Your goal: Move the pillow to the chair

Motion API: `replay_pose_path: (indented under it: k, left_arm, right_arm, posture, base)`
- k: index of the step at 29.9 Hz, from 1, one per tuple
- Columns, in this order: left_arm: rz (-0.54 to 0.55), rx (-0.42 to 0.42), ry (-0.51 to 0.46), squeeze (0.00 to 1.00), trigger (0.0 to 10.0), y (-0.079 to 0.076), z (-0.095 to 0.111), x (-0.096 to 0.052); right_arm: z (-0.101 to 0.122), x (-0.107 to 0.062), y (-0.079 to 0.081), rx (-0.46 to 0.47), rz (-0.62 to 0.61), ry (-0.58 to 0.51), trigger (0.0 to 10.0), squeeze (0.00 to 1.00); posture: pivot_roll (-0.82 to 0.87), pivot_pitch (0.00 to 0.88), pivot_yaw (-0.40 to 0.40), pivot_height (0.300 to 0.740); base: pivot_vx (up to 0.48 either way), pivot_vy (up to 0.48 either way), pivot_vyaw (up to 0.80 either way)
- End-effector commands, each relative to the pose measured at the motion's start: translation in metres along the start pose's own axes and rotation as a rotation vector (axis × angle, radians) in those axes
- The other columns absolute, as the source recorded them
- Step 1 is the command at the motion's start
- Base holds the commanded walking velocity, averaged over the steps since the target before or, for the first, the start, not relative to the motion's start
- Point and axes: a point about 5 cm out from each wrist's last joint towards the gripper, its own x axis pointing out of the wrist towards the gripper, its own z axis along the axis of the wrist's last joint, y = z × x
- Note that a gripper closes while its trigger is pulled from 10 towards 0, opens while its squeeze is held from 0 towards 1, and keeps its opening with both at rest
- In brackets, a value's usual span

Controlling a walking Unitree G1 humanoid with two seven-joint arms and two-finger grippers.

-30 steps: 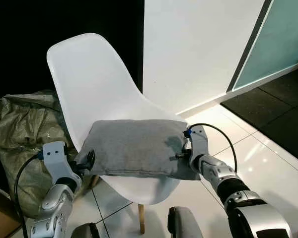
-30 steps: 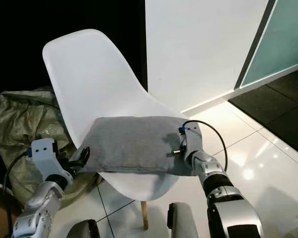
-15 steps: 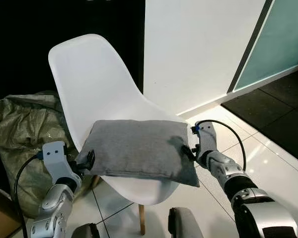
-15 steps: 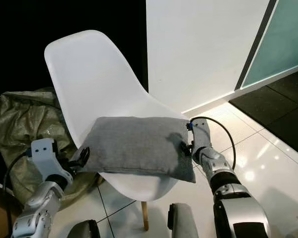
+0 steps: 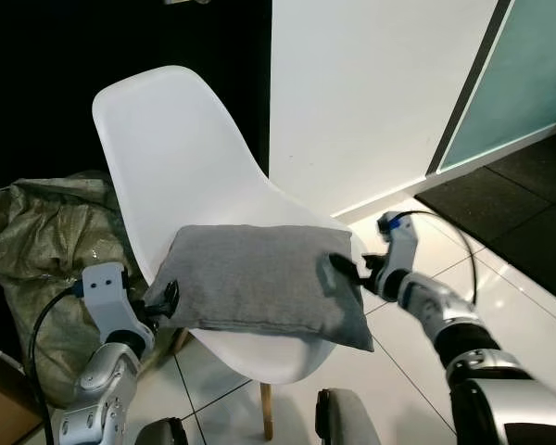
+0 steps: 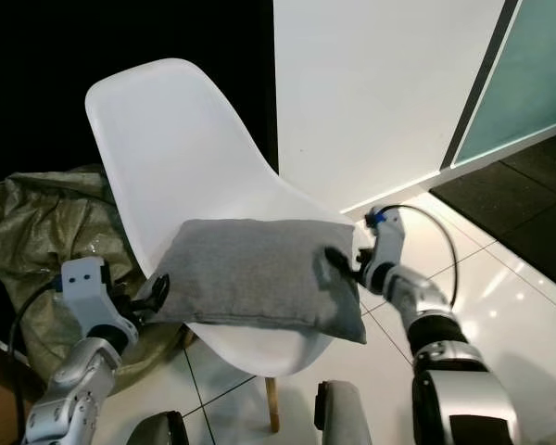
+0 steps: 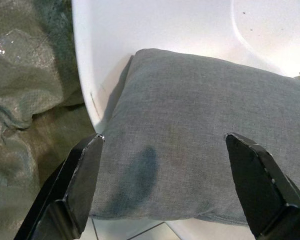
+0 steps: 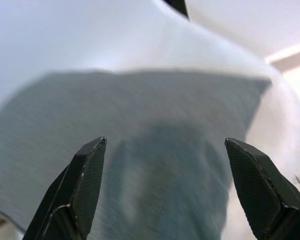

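A grey pillow (image 5: 259, 283) lies flat on the seat of a white shell chair (image 5: 167, 158), its near right corner hanging a little over the seat's front rim. My left gripper (image 5: 167, 298) is at the pillow's left end, open, fingers spread wide in the left wrist view with the pillow (image 7: 190, 135) just ahead of them. My right gripper (image 5: 347, 269) is open at the pillow's right end, with only its fingertips near the cloth. In the right wrist view the blurred pillow (image 8: 155, 160) lies beyond the spread fingers.
A crumpled olive sack (image 5: 28, 241) lies on the floor left of the chair. A white wall (image 5: 371, 93) and a teal glass panel (image 5: 528, 74) stand behind. Glossy white tiles (image 5: 519, 297) stretch to the right, and dark flooring (image 5: 528, 213) lies beyond them.
My right gripper has risen a little and turned, its fingers still near the pillow's right end. The pillow stays on the seat. The left gripper has barely moved.
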Motion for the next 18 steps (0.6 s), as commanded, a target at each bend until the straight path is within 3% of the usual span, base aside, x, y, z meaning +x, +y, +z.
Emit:
replay_pose_path:
  k: [1, 7, 18]
  left_arm:
    - [0.008, 0.017, 0.007, 0.0, 10.0, 0.0, -0.002, 0.0]
    - [0.003, 0.042, 0.006, 0.0, 10.0, -0.002, -0.002, 0.003]
    - [0.01, 0.059, 0.014, 0.0, 10.0, -0.001, -0.004, 0.002]
  right_arm:
    - [0.004, -0.005, -0.001, 0.061, 0.049, -0.038, 10.0, 0.0]
    - [0.019, -0.009, 0.002, 0.223, 0.137, -0.195, 10.0, 0.0]
    - [-0.002, -0.006, 0.015, 0.27, 0.2, -0.171, 10.0, 0.0]
  posture:
    - [-0.09, 0.062, -0.026, 0.561]
    - [-0.09, 0.056, -0.03, 0.565]
    - [-0.09, 0.053, -0.029, 0.605]
  base:
    - [0.0, 0.0, 0.0]
    - [0.0, 0.0, 0.0]
    - [0.0, 0.0, 0.0]
